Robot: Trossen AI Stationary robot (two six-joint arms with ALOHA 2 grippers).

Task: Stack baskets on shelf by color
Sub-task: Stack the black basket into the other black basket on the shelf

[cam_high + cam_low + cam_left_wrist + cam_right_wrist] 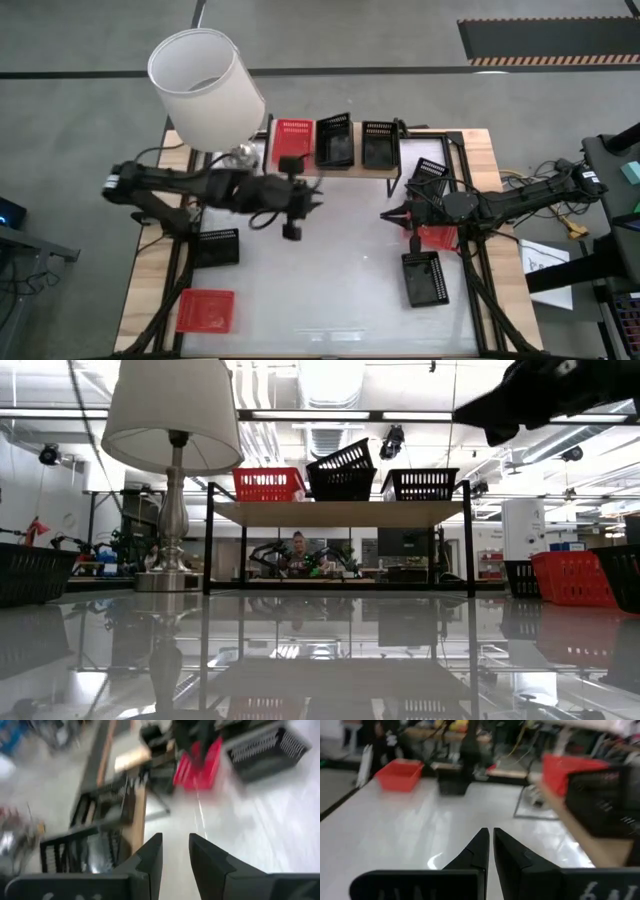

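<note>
The shelf stands at the table's far edge. A red basket and three black baskets rest on its plank; the upper of the two stacked in the middle sits tilted in the low view. On the table lie a black basket and a red one at the left. At the right lie two black ones and a red one. My left gripper hovers in front of the shelf, open and empty. My right gripper is shut and empty, right of centre and pointing left.
A lamp with a white shade stands at the far left corner beside the shelf. The table's glossy white middle is bare between both arms. A person sits in the room beyond the shelf.
</note>
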